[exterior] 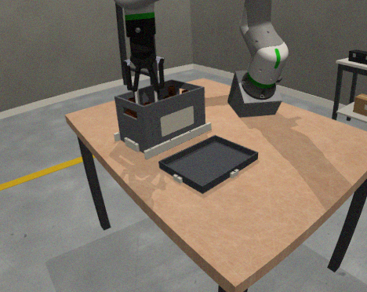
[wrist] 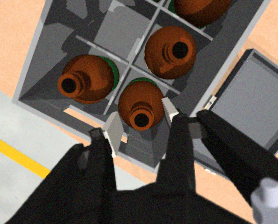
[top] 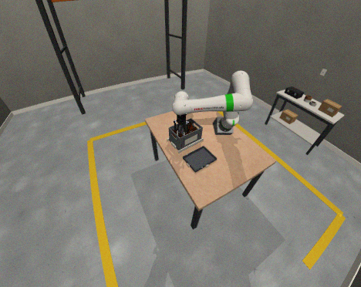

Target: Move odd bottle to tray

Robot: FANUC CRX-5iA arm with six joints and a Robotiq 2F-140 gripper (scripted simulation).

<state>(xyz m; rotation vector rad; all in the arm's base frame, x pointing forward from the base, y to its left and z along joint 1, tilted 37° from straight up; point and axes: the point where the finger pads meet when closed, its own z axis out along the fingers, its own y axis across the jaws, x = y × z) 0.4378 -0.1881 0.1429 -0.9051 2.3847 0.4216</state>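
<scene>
The grey crate (top: 177, 139) (exterior: 154, 133) (wrist: 146, 154) holds brown bottles in its cells. In the wrist view one bottle (wrist: 140, 100) stands in the near cell, one (wrist: 95, 80) to its left, one (wrist: 170, 60) behind it and one (wrist: 202, 9) at the top edge; a fifth is not clearly seen. My gripper (top: 181, 129) (exterior: 146, 97) (wrist: 142, 115) points down into the crate, partly open. Its pale fingertips are on either side of the near bottle's neck, with gaps seen; the bottle is not gripped. Neck differences cannot be told. The dark tray (top: 199, 159) (exterior: 208, 161) (wrist: 246, 107) is empty.
Pale strips (exterior: 179, 140) lie along the crate's base, and small pale blocks (exterior: 234, 173) touch the tray's edge. The crate walls and thin dividers (wrist: 129, 66) surround the fingers. The robot's base (exterior: 256, 103) stands behind the tray on the table (exterior: 244, 223).
</scene>
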